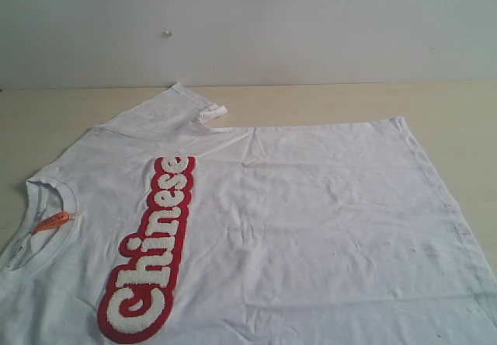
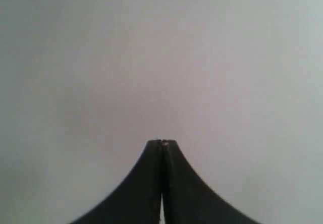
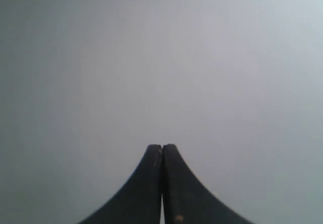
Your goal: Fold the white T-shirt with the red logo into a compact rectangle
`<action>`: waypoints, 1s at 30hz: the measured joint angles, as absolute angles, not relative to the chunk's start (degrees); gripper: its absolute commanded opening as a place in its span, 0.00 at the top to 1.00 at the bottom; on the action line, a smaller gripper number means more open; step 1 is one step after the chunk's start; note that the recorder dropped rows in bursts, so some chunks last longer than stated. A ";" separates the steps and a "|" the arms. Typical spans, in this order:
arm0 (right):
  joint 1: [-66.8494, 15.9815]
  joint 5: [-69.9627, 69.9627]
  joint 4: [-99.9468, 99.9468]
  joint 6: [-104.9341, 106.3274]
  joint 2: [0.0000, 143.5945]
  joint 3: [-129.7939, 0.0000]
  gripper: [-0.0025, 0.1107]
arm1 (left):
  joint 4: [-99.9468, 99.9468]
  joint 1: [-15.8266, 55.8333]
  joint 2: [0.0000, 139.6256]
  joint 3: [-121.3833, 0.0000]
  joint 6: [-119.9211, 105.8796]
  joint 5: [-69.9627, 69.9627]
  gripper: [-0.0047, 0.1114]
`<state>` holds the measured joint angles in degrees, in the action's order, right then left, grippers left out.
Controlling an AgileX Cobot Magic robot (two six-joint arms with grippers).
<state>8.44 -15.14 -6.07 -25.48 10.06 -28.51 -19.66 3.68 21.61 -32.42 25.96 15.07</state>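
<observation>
— shirt first: where do we find it?
— we see the white t-shirt (image 1: 311, 228) spread flat, front up, on the pale wooden table (image 1: 466, 116). it fills most of the exterior view and runs off that view's lower and left edges. the ribbed neck (image 1: 48, 189) lies toward the left of the view and the hem (image 1: 446, 205) toward the right.
— and the red logo?
— the red logo (image 1: 151, 252) faces up: a long strip of fuzzy white letters with a thick red outline, reading "chinese". it runs across the chest from the near side toward the far side. near it, inside the neck, we see a small orange tag (image 1: 53, 221).
— sleeves?
— we make out one sleeve (image 1: 175, 108) at the far edge, lying on the table with its cuff turned over. shallow wrinkles cross the body of the shirt.
— how do the tools stand?
— the left gripper (image 2: 161, 143) has its black fingers pressed together tip to tip against a plain pale background. the right gripper (image 3: 162, 146) looks the same, fingers together. we cannot tell from the wrist views where either one hangs relative to the shirt.
— behind the table?
— we see a grey-white wall (image 1: 311, 26).
</observation>
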 measured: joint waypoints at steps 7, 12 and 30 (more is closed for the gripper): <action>8.44 0.77 -6.07 -19.29 22.85 -37.67 0.98 | -24.32 3.68 37.23 -40.54 25.84 1.54 0.96; 8.44 12.33 -3.81 -10.33 32.09 -41.97 0.98 | -24.97 3.83 48.35 -42.80 21.50 -10.48 0.96; 8.44 23.70 24.86 26.73 59.77 -42.85 0.98 | -5.58 10.34 76.19 -49.60 -25.69 -34.40 0.96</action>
<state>8.44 23.70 24.86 26.73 59.77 -42.85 -5.58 10.34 76.19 -49.60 -25.69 -34.40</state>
